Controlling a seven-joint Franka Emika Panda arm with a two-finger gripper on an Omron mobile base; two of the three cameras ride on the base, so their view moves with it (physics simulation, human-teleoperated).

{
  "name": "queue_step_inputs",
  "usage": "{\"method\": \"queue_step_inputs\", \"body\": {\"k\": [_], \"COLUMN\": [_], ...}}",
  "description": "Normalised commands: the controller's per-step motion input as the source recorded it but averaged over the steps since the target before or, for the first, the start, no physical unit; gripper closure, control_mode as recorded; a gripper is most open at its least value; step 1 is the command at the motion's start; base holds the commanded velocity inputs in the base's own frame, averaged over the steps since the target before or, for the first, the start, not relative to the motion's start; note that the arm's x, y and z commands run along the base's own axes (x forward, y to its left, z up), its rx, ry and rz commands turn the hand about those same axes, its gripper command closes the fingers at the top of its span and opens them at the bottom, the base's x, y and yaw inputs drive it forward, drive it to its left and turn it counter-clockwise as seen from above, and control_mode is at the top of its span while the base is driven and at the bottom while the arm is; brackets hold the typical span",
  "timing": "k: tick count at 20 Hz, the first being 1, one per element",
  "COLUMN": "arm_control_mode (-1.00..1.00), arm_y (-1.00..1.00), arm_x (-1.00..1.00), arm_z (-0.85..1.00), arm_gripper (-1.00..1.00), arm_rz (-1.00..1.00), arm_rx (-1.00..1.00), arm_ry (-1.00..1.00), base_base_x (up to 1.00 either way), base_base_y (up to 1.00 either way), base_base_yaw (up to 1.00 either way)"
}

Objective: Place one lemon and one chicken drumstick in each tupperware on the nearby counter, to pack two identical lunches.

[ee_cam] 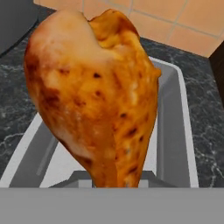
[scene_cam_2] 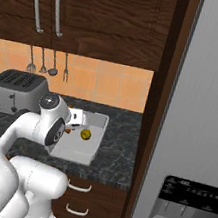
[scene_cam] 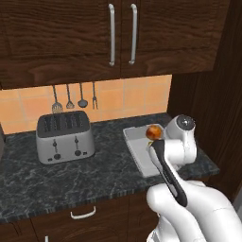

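One drumstick (ee_cam: pixel 94 100) clamped in jaws, long axis along hand, thick end outward, over tray (ee_cam: pixel 173 131).

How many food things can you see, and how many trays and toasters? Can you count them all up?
Chicken drumstick: 1, held in the gripper over the tray
Lemon: 1, lying in the tray
Tray: 1, light grey, on the counter
Toaster: 1, silver
Total: 4
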Motion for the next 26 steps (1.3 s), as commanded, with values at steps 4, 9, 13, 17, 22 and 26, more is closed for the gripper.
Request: {"method": "queue_step_inputs", "body": {"k": [4, 9, 13, 17, 22, 26], "arm_control_mode": [-1.0, -1.0, -1.0, -1.0, -1.0, -1.0], "arm_y": [0.0, 0.05, 0.23, 0.08, 0.0, 0.0], "arm_x": [0.23, 0.26, 0.27, 0.29, 0.36, 0.41], "arm_z": [-0.28, -0.44, -0.67, -0.6, -0.55, -0.37], "arm_gripper": [1.0, 1.0, 1.0, 1.0, 1.0, -1.0], "arm_rz": [0.0, 0.0, 0.0, 0.0, 0.0, 0.0], "arm_rx": [0.0, 0.01, 0.0, 0.0, 0.0, 0.0], "arm_ry": [0.0, 0.01, 0.08, 0.05, 0.0, 0.0], "base_base_x": [0.0, 0.0, 0.0, 0.0, 0.0, 0.0], "base_base_y": [0.0, 0.0, 0.0, 0.0, 0.0, 0.0], "base_base_yaw": [0.0, 0.0, 0.0, 0.0, 0.0, 0.0]}}
